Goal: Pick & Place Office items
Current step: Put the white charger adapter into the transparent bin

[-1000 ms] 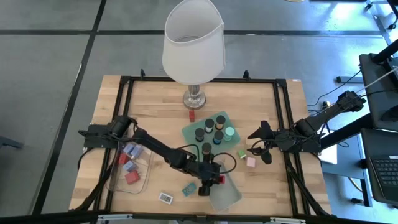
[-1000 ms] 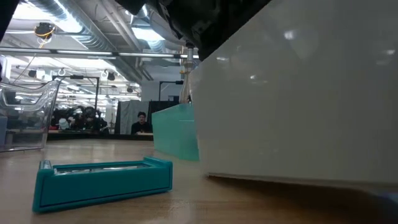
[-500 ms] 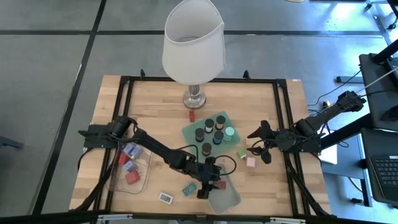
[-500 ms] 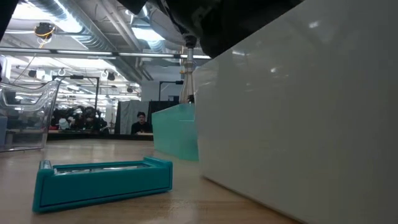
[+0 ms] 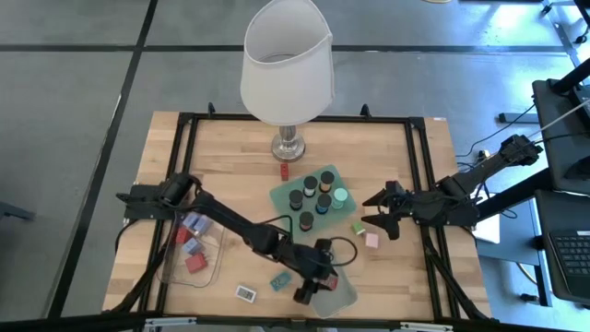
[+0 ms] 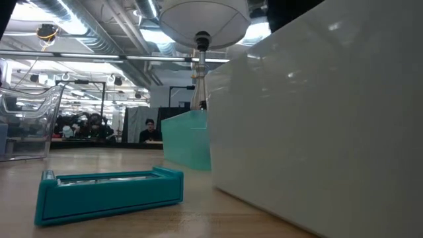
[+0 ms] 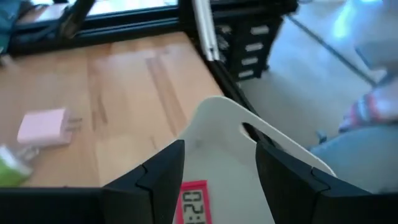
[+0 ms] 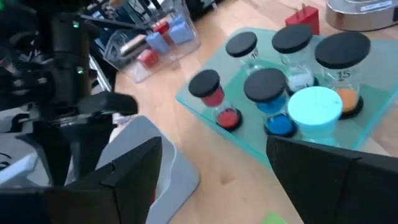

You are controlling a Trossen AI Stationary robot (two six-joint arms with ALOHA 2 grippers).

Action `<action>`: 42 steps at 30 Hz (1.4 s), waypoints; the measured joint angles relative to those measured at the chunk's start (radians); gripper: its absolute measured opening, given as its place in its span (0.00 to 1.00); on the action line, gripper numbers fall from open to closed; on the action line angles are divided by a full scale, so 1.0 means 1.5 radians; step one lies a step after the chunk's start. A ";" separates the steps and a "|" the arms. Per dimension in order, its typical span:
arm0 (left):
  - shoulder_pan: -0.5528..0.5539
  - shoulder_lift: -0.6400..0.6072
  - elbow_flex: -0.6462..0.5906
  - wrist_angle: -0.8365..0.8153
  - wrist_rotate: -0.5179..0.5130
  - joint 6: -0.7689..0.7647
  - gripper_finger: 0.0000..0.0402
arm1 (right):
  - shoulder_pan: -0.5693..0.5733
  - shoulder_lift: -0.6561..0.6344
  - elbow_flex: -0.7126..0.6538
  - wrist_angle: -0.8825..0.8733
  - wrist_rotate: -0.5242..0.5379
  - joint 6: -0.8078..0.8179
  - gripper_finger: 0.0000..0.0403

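Left gripper [image 5: 310, 286] shifted over pale tray [image 5: 339, 291], red timer [image 7: 194, 204] dropped | both grippers' jaws open | lift straight, avoid nudging tray

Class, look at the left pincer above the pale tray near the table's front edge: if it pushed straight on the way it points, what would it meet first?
Probably the pale tray itself: the left pincer is open just above it, beside a small red clock lying inside. Depth is hard to judge.
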 joint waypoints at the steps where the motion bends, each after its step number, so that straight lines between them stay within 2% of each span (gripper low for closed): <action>1: -0.005 0.000 0.010 -0.018 0.000 0.021 0.48 | 0.000 0.000 0.000 0.004 0.000 0.000 0.72; 4: -0.018 -0.002 0.047 -0.107 -0.003 0.065 0.48 | 0.000 0.000 0.000 0.009 0.014 -0.003 0.72; 7: -0.030 -0.008 0.085 -0.217 -0.032 0.051 0.48 | 0.000 0.000 0.000 0.009 0.017 0.000 0.72; 12: -0.051 -0.039 0.110 -0.369 -0.156 -0.031 0.46 | 0.000 0.000 0.000 0.021 0.014 0.013 0.72; 17: -0.080 -0.092 0.110 -0.457 -0.293 -0.099 0.42 | -0.001 0.000 0.000 0.055 0.027 0.010 0.72; 25: -0.149 -0.181 0.111 -0.571 -0.444 -0.189 0.34 | -0.003 0.004 0.000 0.069 0.077 0.022 0.72; 32: -0.187 -0.187 0.094 -0.622 -0.477 -0.275 0.29 | -0.004 0.013 0.000 0.070 -0.069 -0.002 0.72; 37: -0.190 -0.185 0.067 -0.667 -0.513 -0.381 0.27 | 0.026 0.043 0.001 0.071 -0.078 0.016 0.72; 42: -0.184 -0.187 0.024 -0.686 -0.532 -0.437 0.25 | 0.050 0.125 0.042 0.034 -0.104 0.067 0.72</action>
